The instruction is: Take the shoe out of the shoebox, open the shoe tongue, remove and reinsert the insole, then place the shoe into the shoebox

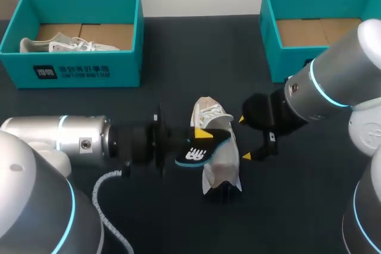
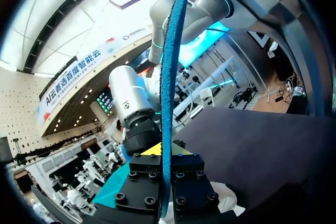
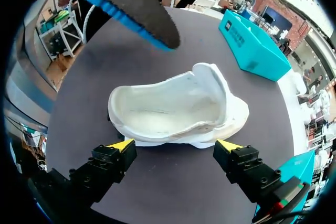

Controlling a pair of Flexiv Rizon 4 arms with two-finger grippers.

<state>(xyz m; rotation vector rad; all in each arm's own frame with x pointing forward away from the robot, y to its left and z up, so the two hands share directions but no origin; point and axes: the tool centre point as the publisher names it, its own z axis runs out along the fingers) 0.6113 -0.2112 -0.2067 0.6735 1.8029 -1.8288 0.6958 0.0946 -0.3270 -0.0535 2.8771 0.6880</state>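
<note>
- The table (image 1: 178, 46) is carrying two teal boxes at its far edge. The left box (image 1: 77, 69) is holding another white shoe (image 1: 59, 44), and the right box (image 1: 280, 57) is showing only its cardboard floor.
- My right gripper (image 1: 244, 138) is hovering just right of the shoe (image 1: 221, 168), with its fingers spread wide and gripping nothing. In its wrist view the tips are sitting just short of the shoe's side.
- The shoe is lying on the table in the near middle, out of either box. Its mouth is gaping wide and its inside is looking bare.
- My left gripper (image 1: 202, 138) is pinching the insole (image 1: 199, 151) between closed fingers and holding it in the air over the shoe.
- As I am judging it, the shoe is out, the tongue is open and the insole is removed.
- Sliding the insole back in and putting the shoe in a box are both remaining.
</note>
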